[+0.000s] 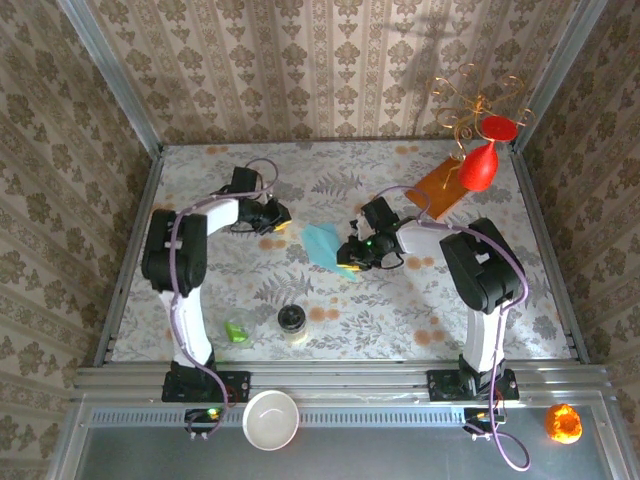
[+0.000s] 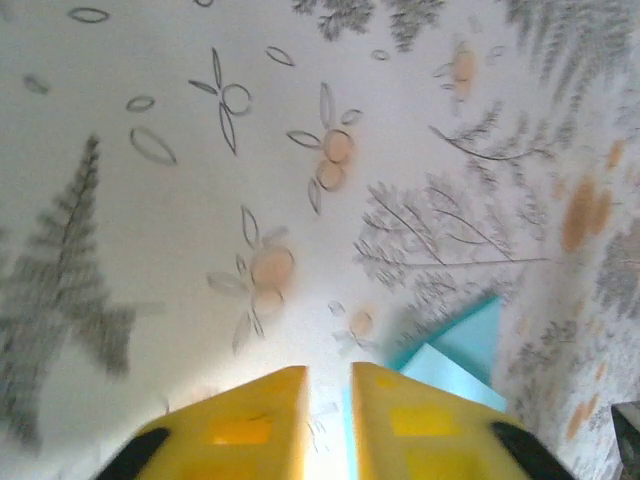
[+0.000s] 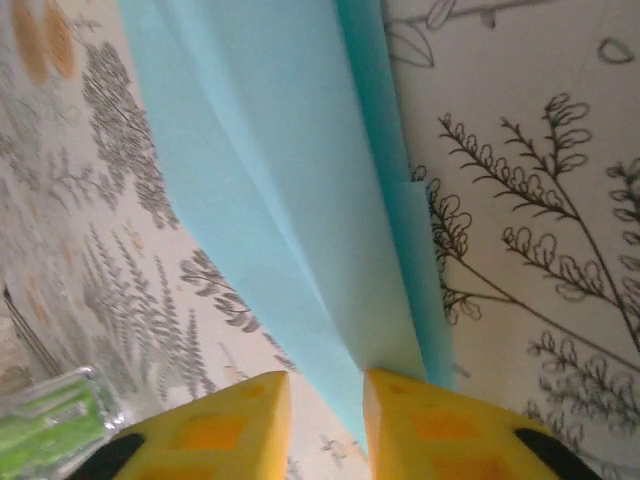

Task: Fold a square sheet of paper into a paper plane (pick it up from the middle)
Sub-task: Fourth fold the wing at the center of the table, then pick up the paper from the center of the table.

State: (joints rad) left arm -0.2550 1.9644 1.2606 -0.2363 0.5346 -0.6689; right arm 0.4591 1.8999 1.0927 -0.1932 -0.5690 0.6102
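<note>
The light blue paper (image 1: 322, 243) lies folded into a long, creased dart shape in the middle of the table. In the right wrist view the paper plane (image 3: 290, 190) runs up and away from my yellow fingers. My right gripper (image 1: 347, 258) (image 3: 325, 375) stands open at its near end, a lower blue layer showing in the gap and the raised fold resting against the right-hand finger (image 3: 440, 420). My left gripper (image 1: 283, 222) (image 2: 328, 372) sits just left of the paper, jaws slightly apart over bare table. A corner of the paper (image 2: 465, 345) shows beside its right finger.
An orange-brown sheet (image 1: 438, 186) lies at the back right, under a wire stand with red ornaments (image 1: 480, 160). A small jar (image 1: 292, 322) and a green object (image 1: 237, 331) sit near the front edge. On the front rail are a white bowl (image 1: 271, 418) and an orange object (image 1: 563, 422).
</note>
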